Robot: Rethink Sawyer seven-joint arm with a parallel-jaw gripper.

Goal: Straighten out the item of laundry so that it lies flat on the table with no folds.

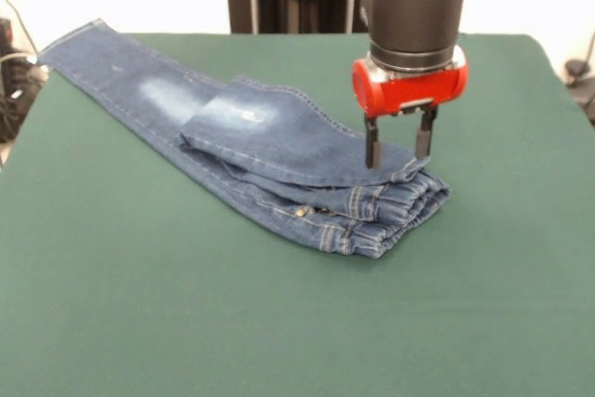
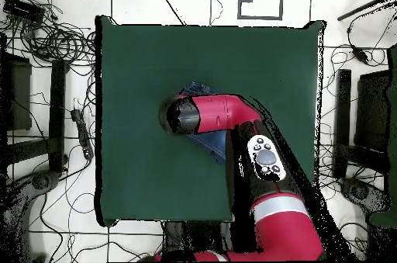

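The item of laundry (image 1: 279,151), a small pair of blue jeans with pale faded patches, lies folded on the green table (image 1: 139,323). One leg stretches to the far left corner and the other is doubled back over it. The gathered waistband is bunched in layers at the right end. My gripper (image 1: 398,157) stands upright over that end, open, with its fingertips (image 1: 372,157) a little above the top denim layer near its edge. In the overhead view my arm (image 2: 225,116) covers most of the jeans (image 2: 198,88); only small blue bits show beside it.
Green cloth spreads widely in front of and to the right of the jeans (image 1: 483,304). The leg's cuff reaches the table's far left corner (image 1: 70,44). Cables (image 2: 54,39) and stands lie on the floor around the table (image 2: 139,58).
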